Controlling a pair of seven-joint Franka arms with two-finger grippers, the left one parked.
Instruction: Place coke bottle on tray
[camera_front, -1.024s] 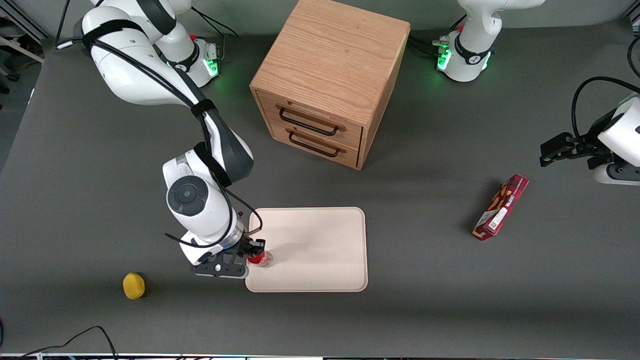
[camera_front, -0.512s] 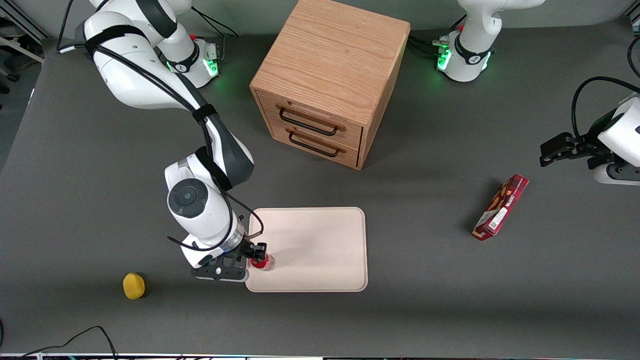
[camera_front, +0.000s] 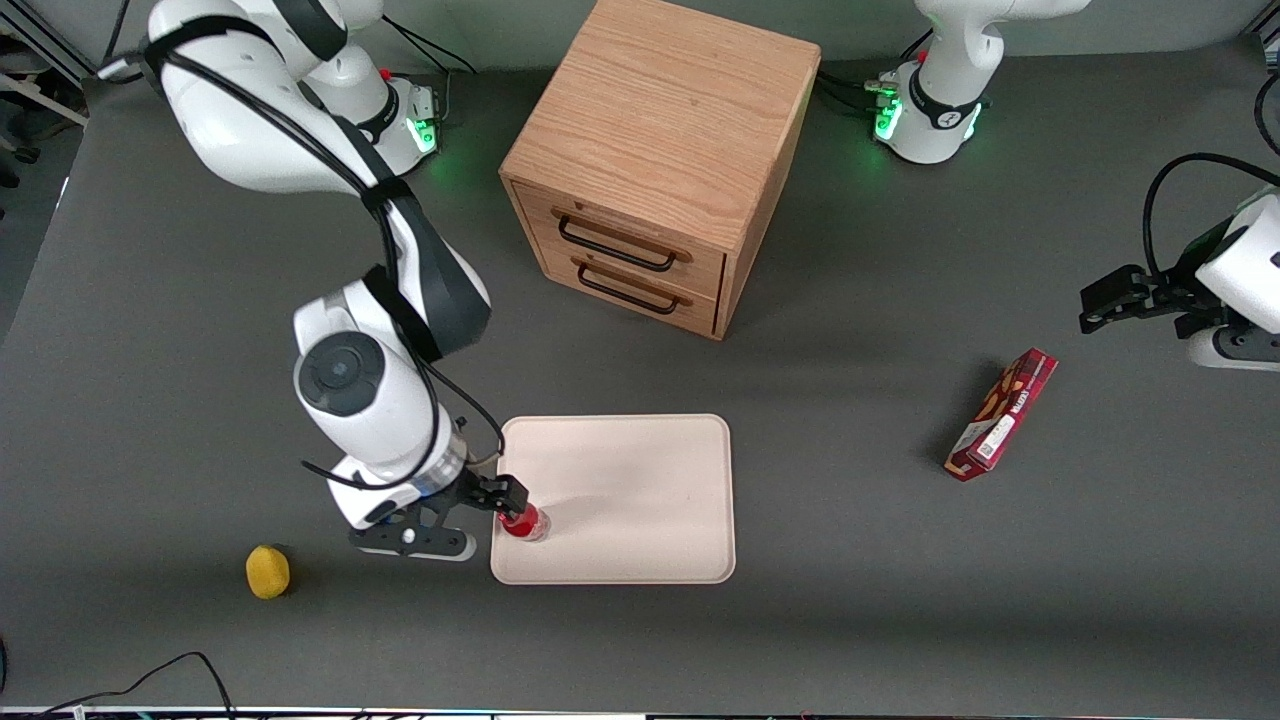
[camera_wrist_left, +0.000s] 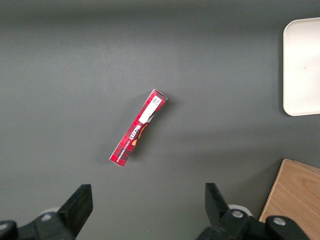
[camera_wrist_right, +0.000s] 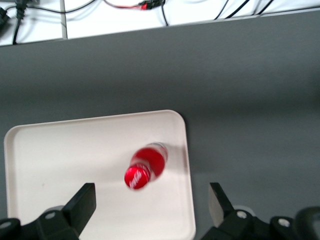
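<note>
The coke bottle (camera_front: 524, 522) stands upright on the tray (camera_front: 640, 500), in the corner nearest the front camera toward the working arm's end of the desk (camera_front: 900, 600), close to the rim. The gripper (camera_front: 505, 500) hangs well above the bottle's cap; in the front view the black fingers (camera_front: 498, 492) crowd the cap so closely that contact cannot be judged there. The right wrist view settles it: the two fingers (camera_wrist_right: 82, 205) are spread wide, well apart from the bottle (camera_wrist_right: 145, 167) on either side, holding nothing, and the red cap with white script faces up at the camera, the body leaning slightly away beneath it in that view. That view also shows the tray's (camera_wrist_right: 60, 150) rounded corner and low raised rim right beside the bottle, with dark desk surface past the edge. The front view shows the rest of the scene: a wooden drawer cabinet (camera_front: 655, 160) with two black handles farther from the camera than the tray, a yellow lemon (camera_front: 267, 571) on the desk near the working arm, and a long red snack box (camera_front: 1002, 414) toward the parked arm's end. The left wrist view shows that snack box (camera_wrist_left: 138, 127) lying flat, a corner of the tray (camera_wrist_left: 302, 70), and an edge of the cabinet (camera_wrist_left: 295, 200), but not the bottle.
</note>
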